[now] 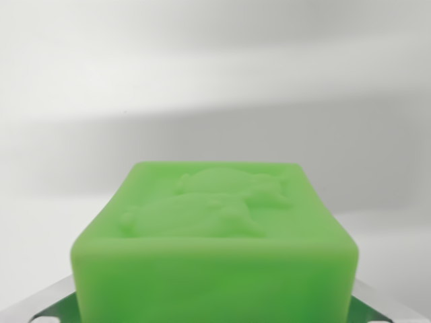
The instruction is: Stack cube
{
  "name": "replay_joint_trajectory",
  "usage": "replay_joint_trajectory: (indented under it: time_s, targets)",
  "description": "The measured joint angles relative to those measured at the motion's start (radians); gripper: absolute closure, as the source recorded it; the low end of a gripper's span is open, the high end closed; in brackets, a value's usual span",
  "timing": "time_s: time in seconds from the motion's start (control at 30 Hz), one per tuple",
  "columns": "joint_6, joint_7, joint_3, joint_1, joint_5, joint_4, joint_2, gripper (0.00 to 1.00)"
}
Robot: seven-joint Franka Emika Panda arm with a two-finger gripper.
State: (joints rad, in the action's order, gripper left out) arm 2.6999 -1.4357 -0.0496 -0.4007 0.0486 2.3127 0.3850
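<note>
Green cube (pixel 215 249) fills the wrist view's lower half, raised figures on top; pincer fingers (pixel 50 303) flank it, grip impossible to tell.

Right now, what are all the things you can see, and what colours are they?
green cube: one, bright green, low in the middle of the wrist view and very close, with a raised animal-like shape on its top face
background surface: one, white and grey with soft shadow bands, behind the cube
claw: silvery-grey metal parts with green reflections showing at the bottom corners on both sides of the cube; whether it grips the cube cannot be told
</note>
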Motion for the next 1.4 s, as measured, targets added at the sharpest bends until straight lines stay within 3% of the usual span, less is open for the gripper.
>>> replay_joint_trajectory:
  time_s: [0.47, 1.4]
  targets:
    - [-0.08, 0.021, -0.003, 0.004, -0.013, 0.012, -0.098, 1.0]
    - [-0.087, 0.224, -0.002, 0.102, -0.018, 0.04, -0.127, 1.0]
